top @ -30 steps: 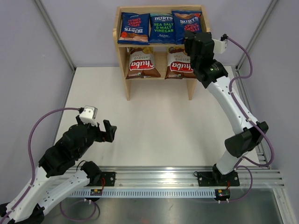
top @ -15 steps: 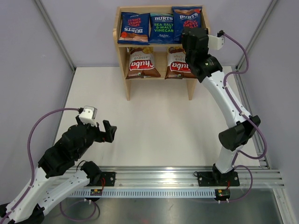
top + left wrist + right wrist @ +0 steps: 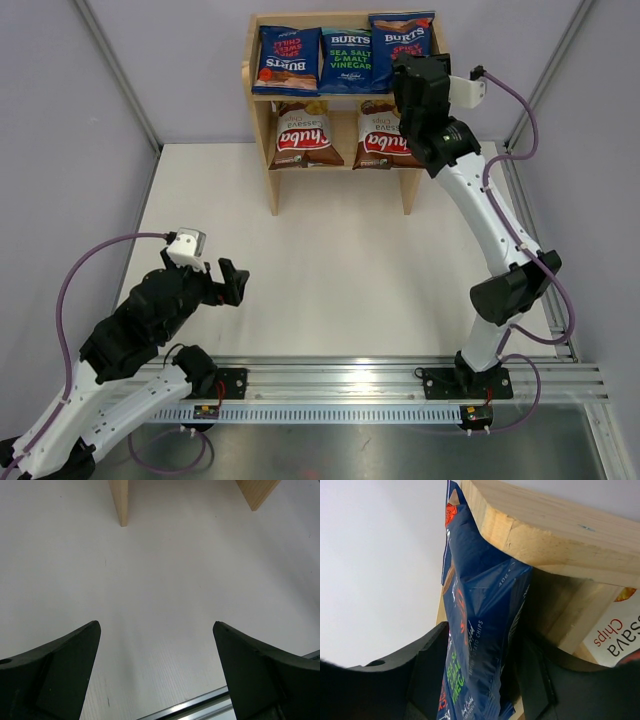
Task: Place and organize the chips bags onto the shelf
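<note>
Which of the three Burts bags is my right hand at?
The rightmost bag, beside the sea-salt one: only it is straddled by the right hand.

shelf (image 3: 265, 170) on the table (image 3: 340, 260) holds three blue bags (image 3: 347, 60) above two brown bags (image 3: 305, 137).

The small two-tier shelf of pale natural wood (image 3: 264, 160) is showing a matt, grainy, unvarnished face. The dark blue crisp bags (image 3: 346, 58) and brown cassava-chip bags (image 3: 303, 138) are gleaming as glossy, crinkled film. The white tabletop (image 3: 330, 270) is looking smooth and matt, the left gripper's (image 3: 155, 625) black plastic fingers (image 3: 55, 675) dull.
</note>
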Robot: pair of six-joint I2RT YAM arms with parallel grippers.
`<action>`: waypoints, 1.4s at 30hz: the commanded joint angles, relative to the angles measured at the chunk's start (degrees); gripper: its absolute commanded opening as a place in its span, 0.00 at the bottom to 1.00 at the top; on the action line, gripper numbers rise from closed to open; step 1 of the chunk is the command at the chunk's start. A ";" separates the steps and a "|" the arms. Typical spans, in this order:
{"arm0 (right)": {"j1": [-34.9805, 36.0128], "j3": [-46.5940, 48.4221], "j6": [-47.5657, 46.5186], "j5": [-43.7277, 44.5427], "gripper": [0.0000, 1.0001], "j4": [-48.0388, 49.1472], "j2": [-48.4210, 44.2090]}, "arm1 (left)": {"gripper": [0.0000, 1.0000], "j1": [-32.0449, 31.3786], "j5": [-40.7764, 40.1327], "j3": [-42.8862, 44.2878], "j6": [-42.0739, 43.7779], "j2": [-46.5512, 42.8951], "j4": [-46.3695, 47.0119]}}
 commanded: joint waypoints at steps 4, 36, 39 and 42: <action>0.11 -2.68 -0.52 3.15 0.63 -3.79 -5.24 | 0.99 -0.24 -0.21 -0.41 -0.22 -0.94 2.95; -1.65 -7.28 -2.63 -0.89 0.60 1.75 -10.78 | 0.99 -0.24 -1.61 -0.32 -0.66 -1.20 2.43; -1.56 -5.60 -5.00 -1.51 0.84 1.05 -11.75 | 0.99 -0.24 -2.75 -0.24 -0.92 -1.11 2.34; -1.65 -6.46 -8.95 -1.69 1.00 0.07 -14.29 | 0.99 0.29 -7.40 0.20 -2.06 -0.85 1.37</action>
